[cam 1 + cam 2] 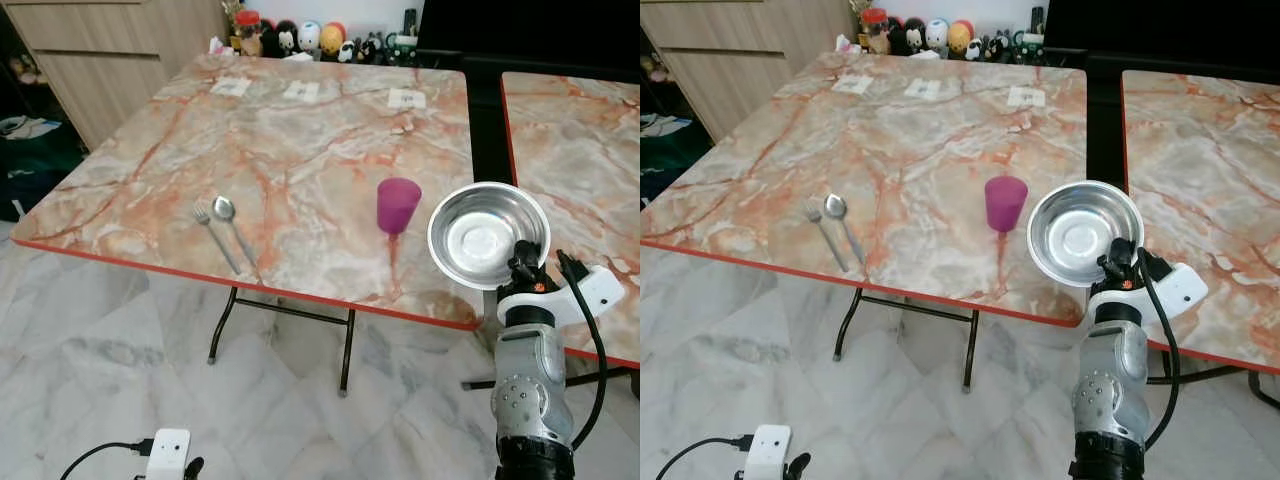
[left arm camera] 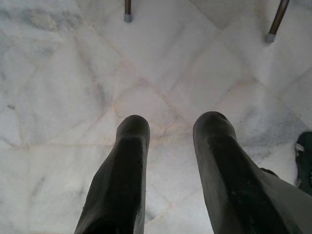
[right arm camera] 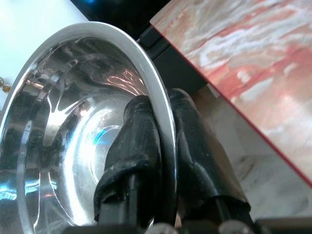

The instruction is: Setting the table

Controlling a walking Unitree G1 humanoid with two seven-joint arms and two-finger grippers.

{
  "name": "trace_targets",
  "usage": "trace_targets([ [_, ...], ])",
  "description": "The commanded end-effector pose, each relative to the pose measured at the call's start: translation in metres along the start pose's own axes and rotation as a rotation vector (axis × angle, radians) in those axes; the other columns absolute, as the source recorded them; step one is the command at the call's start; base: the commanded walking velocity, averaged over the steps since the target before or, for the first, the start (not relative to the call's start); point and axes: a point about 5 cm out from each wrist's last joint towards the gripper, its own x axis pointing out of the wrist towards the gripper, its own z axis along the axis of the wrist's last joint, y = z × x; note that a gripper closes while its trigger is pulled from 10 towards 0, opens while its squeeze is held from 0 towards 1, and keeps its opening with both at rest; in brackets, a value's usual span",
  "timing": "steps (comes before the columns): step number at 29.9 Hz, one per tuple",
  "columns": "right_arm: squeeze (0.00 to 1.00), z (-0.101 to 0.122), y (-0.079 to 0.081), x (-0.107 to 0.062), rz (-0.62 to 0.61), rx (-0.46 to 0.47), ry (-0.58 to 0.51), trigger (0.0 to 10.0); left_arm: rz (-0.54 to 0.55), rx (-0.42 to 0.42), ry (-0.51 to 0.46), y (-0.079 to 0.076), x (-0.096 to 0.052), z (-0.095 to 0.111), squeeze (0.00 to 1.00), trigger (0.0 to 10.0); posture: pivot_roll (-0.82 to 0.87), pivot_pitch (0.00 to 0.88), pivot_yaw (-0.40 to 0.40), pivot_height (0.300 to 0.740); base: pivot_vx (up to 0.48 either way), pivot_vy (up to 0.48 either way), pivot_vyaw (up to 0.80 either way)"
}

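A shiny steel bowl (image 1: pixel 486 234) hangs tilted in the air at the near right corner of the marble table (image 1: pixel 290 150). My right gripper (image 1: pixel 524 266) is shut on the bowl's rim (image 3: pixel 163 126), one finger inside and one outside. On the table lie a fork (image 1: pixel 215 237) and a spoon (image 1: pixel 232 228) side by side near the front edge. A purple cup (image 1: pixel 397 204) stands to their right, just left of the bowl. My left gripper (image 2: pixel 168 141) hangs low over the floor, open, holding nothing.
A second marble table (image 1: pixel 580 170) stands to the right across a dark gap. Small paper cards (image 1: pixel 301 91) lie at the far side of the table. Toy figures (image 1: pixel 310 38) line the back. A wooden cabinet (image 1: pixel 100 50) stands far left. The floor (image 1: pixel 120 350) is marble tile.
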Motion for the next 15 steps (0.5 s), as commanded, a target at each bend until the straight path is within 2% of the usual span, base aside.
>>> trace_targets([
  [1,0.0,0.0084,0.0064,0.0043,0.023,-0.008,-0.041,10.0,0.006,0.007,0.026,-0.0008,-0.0013,-0.0054,0.0,10.0,-0.06,0.085,0.027,0.74,0.0,-0.36,0.0],
  [6,0.0,0.0101,0.0094,0.0104,0.024,-0.007,-0.039,10.0,0.01,0.011,0.026,-0.0009,-0.0011,-0.0051,0.0,10.0,-0.06,0.077,0.025,0.74,0.0,-0.398,0.0],
  [10,0.0,0.0131,0.0081,0.0121,0.024,-0.01,-0.052,10.0,0.015,0.011,0.029,0.0009,-0.0016,-0.0061,0.0,10.0,-0.06,0.074,0.027,0.74,0.0,-0.414,-0.8],
  [15,0.0,0.0147,0.0055,0.0123,0.004,-0.02,-0.07,10.0,0.016,0.016,0.033,0.0017,-0.0018,-0.0066,0.0,10.0,-0.07,0.064,0.031,0.74,0.0,-0.417,0.0],
])
